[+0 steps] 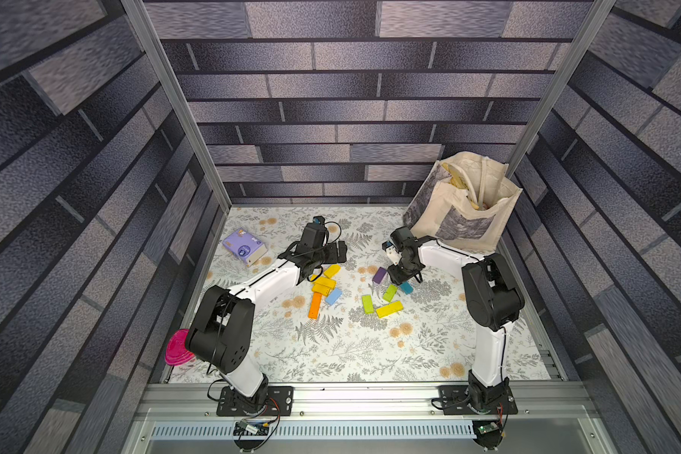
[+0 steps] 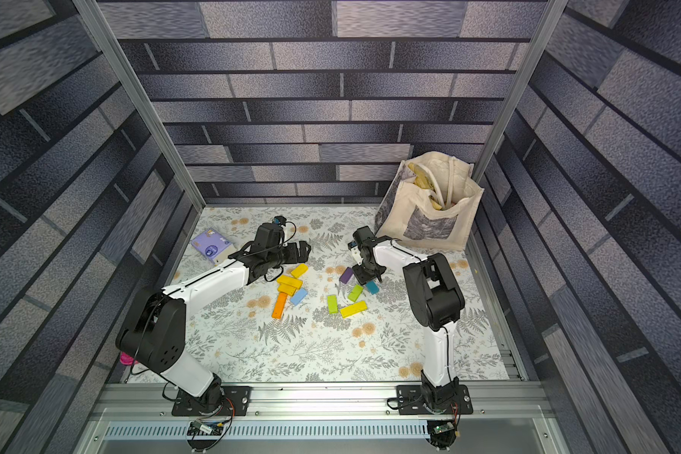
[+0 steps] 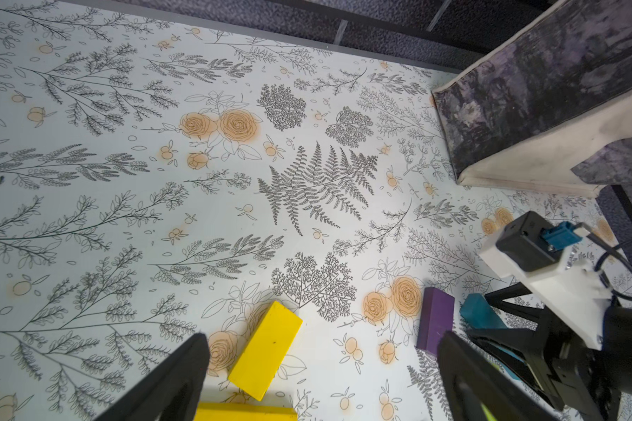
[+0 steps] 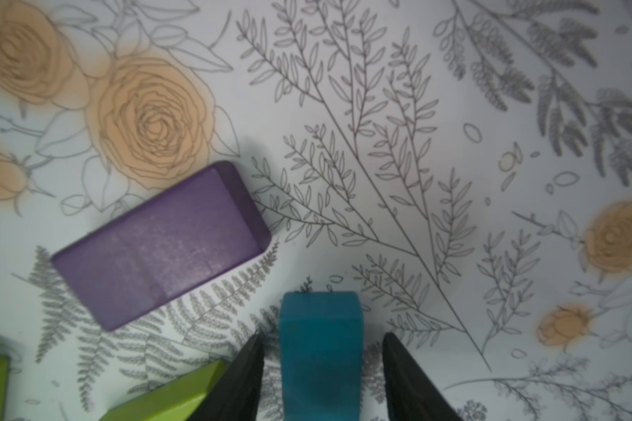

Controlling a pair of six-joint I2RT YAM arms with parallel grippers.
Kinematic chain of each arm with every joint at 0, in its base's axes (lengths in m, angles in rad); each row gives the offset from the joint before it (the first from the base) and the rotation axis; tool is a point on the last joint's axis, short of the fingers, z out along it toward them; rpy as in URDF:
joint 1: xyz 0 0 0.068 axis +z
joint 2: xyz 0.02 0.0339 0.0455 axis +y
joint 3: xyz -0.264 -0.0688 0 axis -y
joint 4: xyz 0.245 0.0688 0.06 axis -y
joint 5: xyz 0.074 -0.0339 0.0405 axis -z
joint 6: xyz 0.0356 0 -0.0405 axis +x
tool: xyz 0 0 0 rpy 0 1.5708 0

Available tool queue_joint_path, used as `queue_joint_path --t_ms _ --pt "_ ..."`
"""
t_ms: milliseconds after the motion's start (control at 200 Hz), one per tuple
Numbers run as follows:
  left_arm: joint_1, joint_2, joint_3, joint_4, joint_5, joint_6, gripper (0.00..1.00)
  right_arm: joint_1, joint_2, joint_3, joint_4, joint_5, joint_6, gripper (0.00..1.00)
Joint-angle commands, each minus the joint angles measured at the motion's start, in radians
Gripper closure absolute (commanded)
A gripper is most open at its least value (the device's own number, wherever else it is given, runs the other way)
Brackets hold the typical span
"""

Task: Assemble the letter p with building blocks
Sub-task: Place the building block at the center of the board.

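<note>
Pink disc (image 1: pixel 177 348) partly behind left arm (image 1: pixel 221 334); teal block (image 4: pixel 320 350) partly off-frame

1. We see bright, even overhead light on the table (image 1: pixel 331 353) in both top views; shadows are short and soft.
2. We note the walls (image 1: pixel 75 196) bowing toward the top views' edges.
3. In the right wrist view, the purple block (image 4: pixel 161 244) looks slightly soft and casts a faint shadow.

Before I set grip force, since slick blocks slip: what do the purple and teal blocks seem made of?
Purple block: probably painted wood; matte, with faint scuffed patches and softly rounded corners. Teal block: likely the same; flat matte colour, slightly uneven end edge, no gloss. Moulded plastic cannot be ruled out.
</note>
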Motion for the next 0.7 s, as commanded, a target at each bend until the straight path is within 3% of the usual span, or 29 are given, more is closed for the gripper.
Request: queue_joint_path --t_ms 0,130,225,361,581,691 --pt "-0.006 0.028 0.052 -0.001 0.055 -0.034 0.00 0.006 -0.108 -0.042 0.016 -0.034 0.072 0.35" --pt "-0.010 0.075 0.103 0.014 0.138 -0.062 0.01 0.007 -0.236 -0.106 0.035 -0.048 0.238 0.33" --pt "-0.018 0.141 0.179 -0.004 0.249 -0.063 0.16 0.006 -0.306 -0.180 0.059 -0.072 0.383 0.38" --pt "-0.049 0.240 0.292 -0.059 0.330 -0.064 0.35 0.008 -0.372 -0.279 0.105 -0.065 0.530 0.66" --pt "-0.116 0.338 0.397 -0.132 0.356 -0.033 0.67 0.006 -0.423 -0.380 0.106 -0.010 0.737 1.00" --pt "-0.157 0.385 0.452 -0.195 0.357 0.005 0.80 0.006 -0.440 -0.422 0.123 0.024 0.810 1.00"
